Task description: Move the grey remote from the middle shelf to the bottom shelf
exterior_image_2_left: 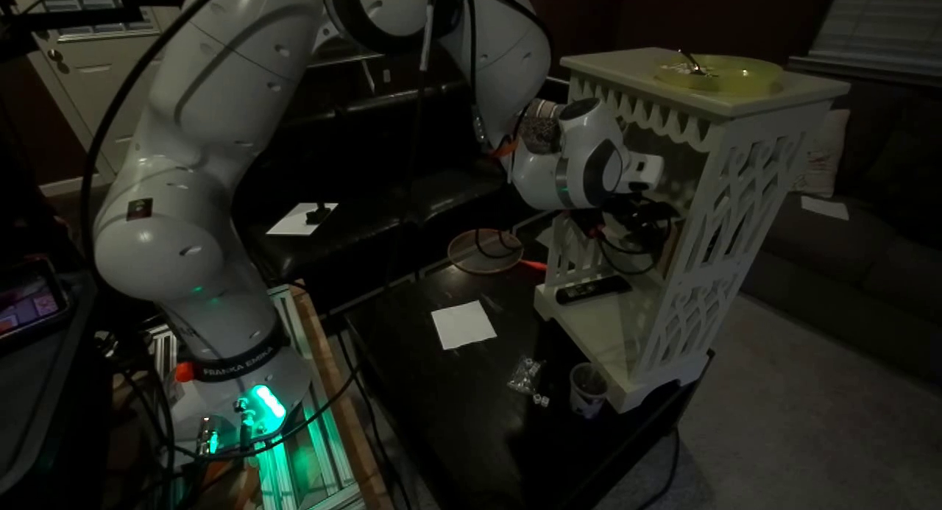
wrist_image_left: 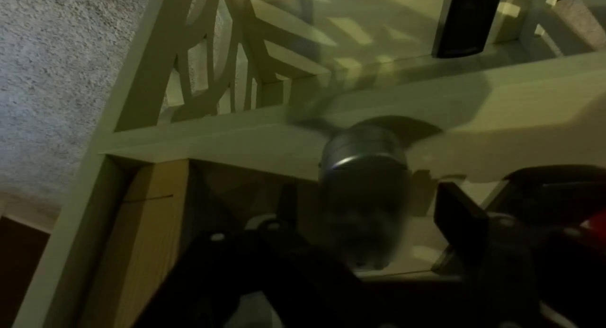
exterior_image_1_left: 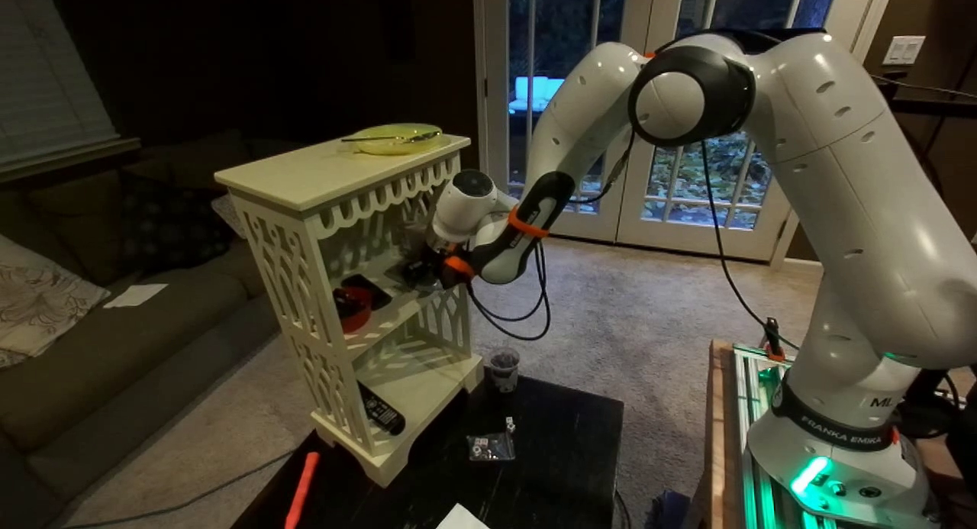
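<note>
A dark remote (exterior_image_1_left: 382,411) lies on the cream bottom shelf (exterior_image_1_left: 427,369), near one openwork side; it also shows in an exterior view (exterior_image_2_left: 592,290) and in the wrist view (wrist_image_left: 468,20). I cannot tell whether it is the grey one; no other remote shows clearly on the middle shelf (exterior_image_1_left: 397,314). My gripper (exterior_image_1_left: 421,273) is inside the stand at the middle shelf. In the wrist view its fingers (wrist_image_left: 371,205) are spread on either side of a grey object with a shiny rim (wrist_image_left: 364,186), with gaps visible beside it. The dark gripper body hides part of the shelf.
On the middle shelf are a red bowl (exterior_image_1_left: 357,320), a flat dark object (exterior_image_1_left: 368,290) and a tan wooden piece (wrist_image_left: 147,214). A yellow-green dish (exterior_image_1_left: 397,140) stands on top. A cup (exterior_image_1_left: 504,370) and a small bag (exterior_image_1_left: 491,447) are on the black table (exterior_image_1_left: 565,430).
</note>
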{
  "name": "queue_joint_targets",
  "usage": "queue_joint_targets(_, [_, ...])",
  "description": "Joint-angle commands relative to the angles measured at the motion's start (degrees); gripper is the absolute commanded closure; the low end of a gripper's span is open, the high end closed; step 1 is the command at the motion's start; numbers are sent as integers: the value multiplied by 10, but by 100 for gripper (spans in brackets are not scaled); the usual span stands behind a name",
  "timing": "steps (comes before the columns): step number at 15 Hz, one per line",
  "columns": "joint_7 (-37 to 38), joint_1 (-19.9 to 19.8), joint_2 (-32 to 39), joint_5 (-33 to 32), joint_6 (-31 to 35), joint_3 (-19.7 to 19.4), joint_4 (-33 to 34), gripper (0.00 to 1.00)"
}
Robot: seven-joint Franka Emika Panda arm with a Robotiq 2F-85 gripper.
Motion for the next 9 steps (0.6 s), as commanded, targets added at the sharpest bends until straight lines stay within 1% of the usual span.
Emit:
queue_joint_targets(1, [30,22,17,8,-17,-29,32,56])
queue_joint_targets(2, [35,26,19,7,-20,-35,35,62])
queue_joint_targets(3, [39,28,21,7,-25,-38,38,65])
queue_joint_targets(4, [39,28,22,8,-28,-37,40,56])
queue_joint_targets(5, [37,27,23,8,-32,-35,43,41])
queue_joint_targets(6, [36,26,24,8,-38,-32,45,42])
queue_joint_targets(7, [32,24,25,9,-46,-27,47,31])
queue_joint_targets(8, [31,24,27,9,-50,-25,49,17])
queue_joint_targets(9, [28,21,29,10,-55,-20,51,13])
